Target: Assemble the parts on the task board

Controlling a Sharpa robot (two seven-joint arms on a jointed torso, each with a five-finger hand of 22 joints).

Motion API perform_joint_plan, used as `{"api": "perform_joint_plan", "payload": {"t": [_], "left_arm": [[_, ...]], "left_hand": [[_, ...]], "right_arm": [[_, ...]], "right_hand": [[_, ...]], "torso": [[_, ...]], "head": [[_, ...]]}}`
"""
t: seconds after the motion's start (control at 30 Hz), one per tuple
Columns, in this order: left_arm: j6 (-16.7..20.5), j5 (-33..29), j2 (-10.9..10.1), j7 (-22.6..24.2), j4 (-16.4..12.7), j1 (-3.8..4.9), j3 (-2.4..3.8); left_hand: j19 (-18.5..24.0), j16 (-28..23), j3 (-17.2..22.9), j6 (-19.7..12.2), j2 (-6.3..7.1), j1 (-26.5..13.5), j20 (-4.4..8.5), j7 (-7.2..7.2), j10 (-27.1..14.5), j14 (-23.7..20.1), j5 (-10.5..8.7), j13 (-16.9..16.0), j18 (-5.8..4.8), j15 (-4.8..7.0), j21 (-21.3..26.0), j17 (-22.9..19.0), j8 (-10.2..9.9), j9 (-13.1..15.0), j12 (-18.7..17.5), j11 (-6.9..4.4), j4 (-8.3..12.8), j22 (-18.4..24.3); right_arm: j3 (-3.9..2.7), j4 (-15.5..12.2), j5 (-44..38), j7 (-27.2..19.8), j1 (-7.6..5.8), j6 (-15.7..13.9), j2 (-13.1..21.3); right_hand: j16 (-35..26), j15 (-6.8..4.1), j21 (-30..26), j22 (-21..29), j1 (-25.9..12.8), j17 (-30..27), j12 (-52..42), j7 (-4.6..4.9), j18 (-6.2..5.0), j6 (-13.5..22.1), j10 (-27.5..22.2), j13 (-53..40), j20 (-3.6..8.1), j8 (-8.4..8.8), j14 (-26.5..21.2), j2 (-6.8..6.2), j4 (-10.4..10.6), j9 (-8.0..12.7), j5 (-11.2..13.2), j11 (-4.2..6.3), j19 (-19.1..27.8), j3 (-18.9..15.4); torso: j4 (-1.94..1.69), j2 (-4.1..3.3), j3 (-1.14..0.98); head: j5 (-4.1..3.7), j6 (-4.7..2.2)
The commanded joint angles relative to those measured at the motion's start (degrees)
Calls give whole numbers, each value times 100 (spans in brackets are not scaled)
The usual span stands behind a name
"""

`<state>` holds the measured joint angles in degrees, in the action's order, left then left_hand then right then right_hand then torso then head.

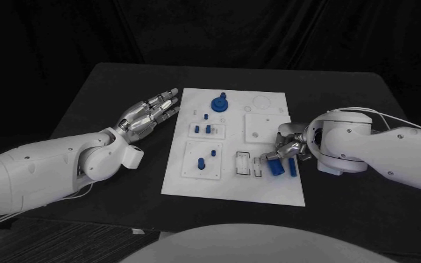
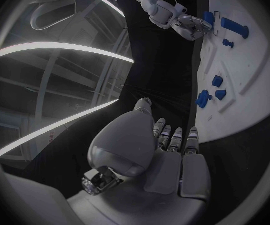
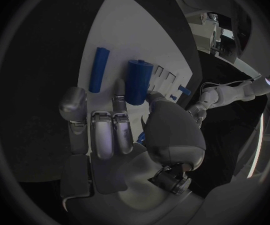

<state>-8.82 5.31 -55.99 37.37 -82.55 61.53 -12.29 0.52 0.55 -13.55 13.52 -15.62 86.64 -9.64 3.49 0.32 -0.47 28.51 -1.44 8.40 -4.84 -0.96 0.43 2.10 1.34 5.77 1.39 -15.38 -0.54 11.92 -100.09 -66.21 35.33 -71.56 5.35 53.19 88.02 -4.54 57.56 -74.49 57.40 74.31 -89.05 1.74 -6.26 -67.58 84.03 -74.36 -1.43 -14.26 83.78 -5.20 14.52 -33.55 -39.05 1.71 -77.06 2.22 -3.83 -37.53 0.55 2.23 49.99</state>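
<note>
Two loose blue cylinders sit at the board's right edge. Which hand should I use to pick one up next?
Probably the right hand: it is already over the board's right edge, fingers at the thick blue cylinder, with the thin blue cylinder alongside. The left hand lies open off the task board, on its left side.

bare worktop lies open left of the board, where the left robot hand hovers, fingers spread. the right robot hand crowds the board's right edge, grasping a cylinder beside a bar. upright pegs and a knob block the board's left and far parts.
</note>
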Motion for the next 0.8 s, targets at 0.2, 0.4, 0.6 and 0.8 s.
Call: {"api": "perform_joint_plan", "payload": {"t": [0.2,0.4,0.6,0.8], "left_arm": [[-85,-3,16,32,6,-9,5],[-88,-3,19,27,7,-11,5],[-88,-3,12,26,-1,-12,5],[-96,-3,12,26,-2,-12,5]], "left_hand": [[-66,-55,217,18,26,92,-27,21,-9,47,113,37,33,-38,83,-43,71,59,84,70,110,27],[-66,-55,217,18,26,92,-27,21,-9,47,113,37,33,-38,83,-43,71,59,84,70,110,27],[-67,-55,225,18,25,102,-33,31,-10,47,125,36,33,-44,82,-43,73,59,90,78,120,27],[-67,-55,225,18,25,102,-33,31,-10,47,125,36,33,-44,82,-43,73,59,90,78,120,27]], "right_arm": [[-2,-202,1497,5,-137,-902,83],[-2,-272,2158,-16,-272,-1142,38],[-1,-207,2396,-27,-305,-1165,-95],[-1,-156,2220,-23,-223,-1086,-233]], "right_hand": [[-58,-65,-23,-708,370,1371,-95,-93,-7,292,597,-1564,6,-367,492,71,-190,-564,-640,93,-19,686],[-25,-64,21,-722,269,1396,-95,-72,3,367,597,-1564,9,-371,511,59,-167,-627,-808,84,-52,774],[-43,-59,-19,-713,219,1383,-95,-61,-3,403,597,-1564,7,-356,502,52,-151,-634,-821,76,-38,794],[-103,-20,-189,-673,165,1340,-95,-7,-28,542,597,-1564,-21,-274,468,57,-154,-614,-604,31,46,863]], "torso": [[0,1,0],[2,4,1],[0,2,1],[-4,4,2]], "head": [[13,1],[11,1],[36,1],[28,1]]}}
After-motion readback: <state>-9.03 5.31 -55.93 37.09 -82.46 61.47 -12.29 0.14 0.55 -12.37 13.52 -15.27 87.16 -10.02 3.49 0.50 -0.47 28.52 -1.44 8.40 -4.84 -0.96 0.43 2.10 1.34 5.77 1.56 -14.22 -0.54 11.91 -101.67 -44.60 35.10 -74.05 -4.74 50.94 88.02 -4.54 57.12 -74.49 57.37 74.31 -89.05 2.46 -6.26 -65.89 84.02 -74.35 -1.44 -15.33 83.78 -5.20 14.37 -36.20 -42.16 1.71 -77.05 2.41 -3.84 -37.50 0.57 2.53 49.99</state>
